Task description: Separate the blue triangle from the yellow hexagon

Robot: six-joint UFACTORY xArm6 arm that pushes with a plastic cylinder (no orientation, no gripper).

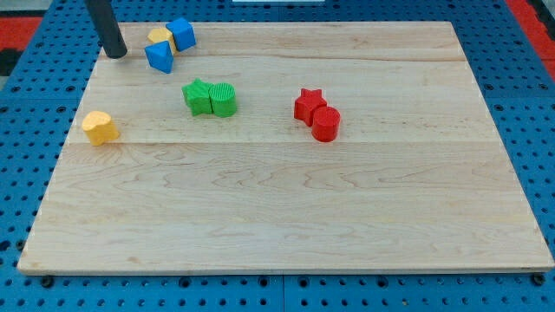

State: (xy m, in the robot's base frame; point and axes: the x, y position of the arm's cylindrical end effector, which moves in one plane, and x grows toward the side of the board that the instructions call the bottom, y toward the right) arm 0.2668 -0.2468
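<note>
The blue triangle (159,57) lies near the view's top left, touching the yellow hexagon (159,35) just above it. A blue cube (182,34) sits against the hexagon's right side. My tip (115,53) rests on the board to the left of the blue triangle, a short gap away, touching no block.
A yellow heart-shaped block (100,127) lies at the left edge. A green star (198,95) and green cylinder (223,99) touch near the middle. A red star (309,104) and red cylinder (326,124) touch to their right. The wooden board (286,217) sits on a blue pegboard.
</note>
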